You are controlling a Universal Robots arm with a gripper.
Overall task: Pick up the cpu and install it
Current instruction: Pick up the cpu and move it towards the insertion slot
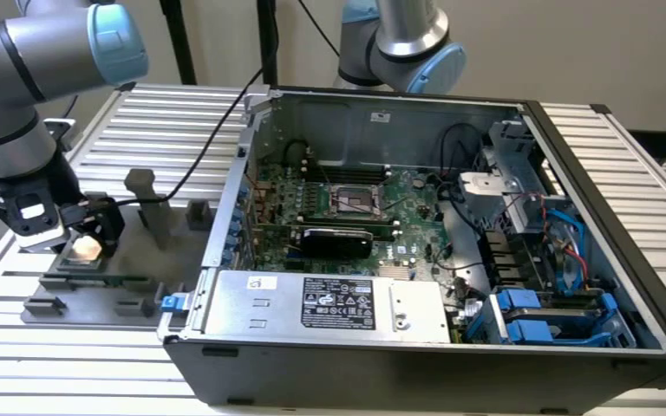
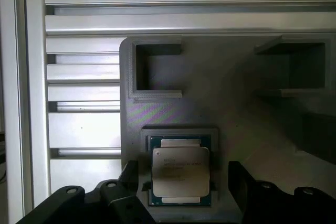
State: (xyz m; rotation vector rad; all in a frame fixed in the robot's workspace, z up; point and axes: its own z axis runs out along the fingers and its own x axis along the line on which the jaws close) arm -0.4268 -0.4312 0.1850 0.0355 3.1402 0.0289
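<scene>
The cpu [image 2: 181,176], a flat square chip with a silvery top and a green rim, lies in a shallow recess of the grey fixture plate [image 2: 236,124]. My gripper [image 2: 184,178] hovers over it, open, one dark finger [image 2: 129,176] on each side and a gap between each finger and the chip. In the exterior view the gripper [image 1: 86,241] hangs low over the fixture plate [image 1: 101,282] at that view's left, the chip still visible beneath it. The motherboard's black socket frame [image 1: 356,201] sits inside the open computer case [image 1: 426,364].
Grey upright blocks [image 1: 140,192] stand on the fixture plate near the gripper. A green memory stick [image 1: 114,280] lies along the plate's front. A second robot arm [image 1: 408,43] stands behind the case. The slatted aluminium table [image 1: 67,355] carries everything.
</scene>
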